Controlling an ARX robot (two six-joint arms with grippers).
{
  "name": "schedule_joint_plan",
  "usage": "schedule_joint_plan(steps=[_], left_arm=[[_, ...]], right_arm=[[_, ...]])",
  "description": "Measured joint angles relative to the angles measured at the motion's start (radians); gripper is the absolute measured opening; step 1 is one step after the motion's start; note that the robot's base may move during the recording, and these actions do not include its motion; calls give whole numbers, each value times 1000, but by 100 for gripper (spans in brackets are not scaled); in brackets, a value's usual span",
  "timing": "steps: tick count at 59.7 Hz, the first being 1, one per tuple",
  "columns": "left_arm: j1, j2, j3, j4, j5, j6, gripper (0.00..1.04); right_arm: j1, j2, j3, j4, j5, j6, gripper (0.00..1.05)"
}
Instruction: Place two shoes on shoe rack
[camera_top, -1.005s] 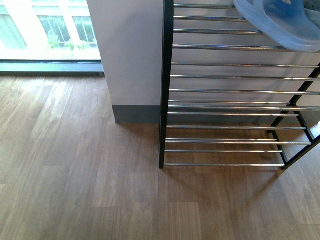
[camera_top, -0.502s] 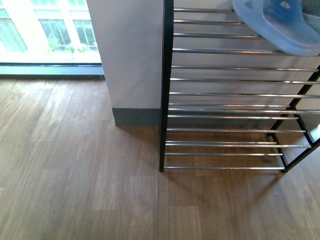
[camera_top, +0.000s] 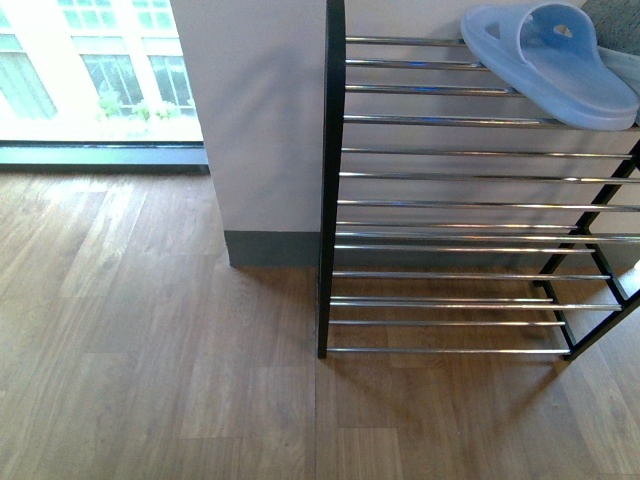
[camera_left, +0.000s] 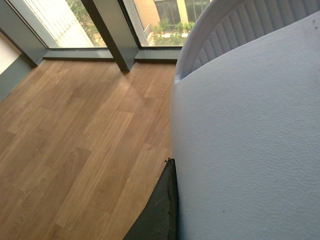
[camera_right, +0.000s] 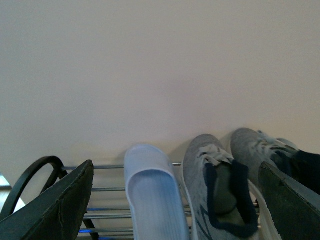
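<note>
A pale blue slide (camera_top: 550, 65) lies on an upper shelf of the shoe rack (camera_top: 450, 205), at the top right of the front view, with a grey shoe edge (camera_top: 615, 15) beside it. Neither arm shows there. In the left wrist view a second pale blue slide (camera_left: 250, 140) fills the picture, and my left gripper (camera_left: 175, 200) is shut on it; one dark finger (camera_left: 160, 215) presses its side, the other is hidden. My right gripper (camera_right: 176, 167) is open and empty, facing a shelf (camera_right: 105, 190) with a blue slide (camera_right: 152, 200) and two grey sneakers (camera_right: 217, 190) (camera_right: 260, 145).
The rack has a black frame post (camera_top: 332, 180) and silver rods, with lower tiers bare. A white wall pillar with a grey skirting (camera_top: 270, 245) stands left of it. Wood floor (camera_top: 150, 350) stretches to a floor-level window (camera_top: 90, 70).
In the front view the rack and the slide on it now sit lower in the picture, so more of that slide shows. No arm has come into that view.
</note>
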Motion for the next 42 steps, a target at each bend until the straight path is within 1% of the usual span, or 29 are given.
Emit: schedule_joint_plan(steps=[5, 18, 24, 37, 38, 39, 40, 41, 42], left_arm=[[0, 0, 0, 0, 0, 0, 2], [0, 0, 0, 0, 0, 0, 2], [0, 0, 0, 0, 0, 0, 2], [0, 0, 0, 0, 0, 0, 2], [0, 0, 0, 0, 0, 0, 2], [0, 0, 0, 0, 0, 0, 2], [0, 0, 0, 0, 0, 0, 2], [0, 0, 0, 0, 0, 0, 2], [0, 0, 0, 0, 0, 0, 2]], right_arm=[[-22, -89, -93, 38, 0, 27, 96], [-91, -299, -285, 39, 13, 117, 96], [-113, -363, -356, 63, 54, 133, 96], [-118, -376, -375, 67, 58, 137, 96], [-122, -378, -374, 61, 34, 132, 95], [-134, -385, -370, 32, -25, 111, 92], [-138, -389, -368, 13, -58, 99, 90], [-144, -400, -367, -21, -113, 82, 87], [-145, -406, -368, -35, -134, 69, 85]])
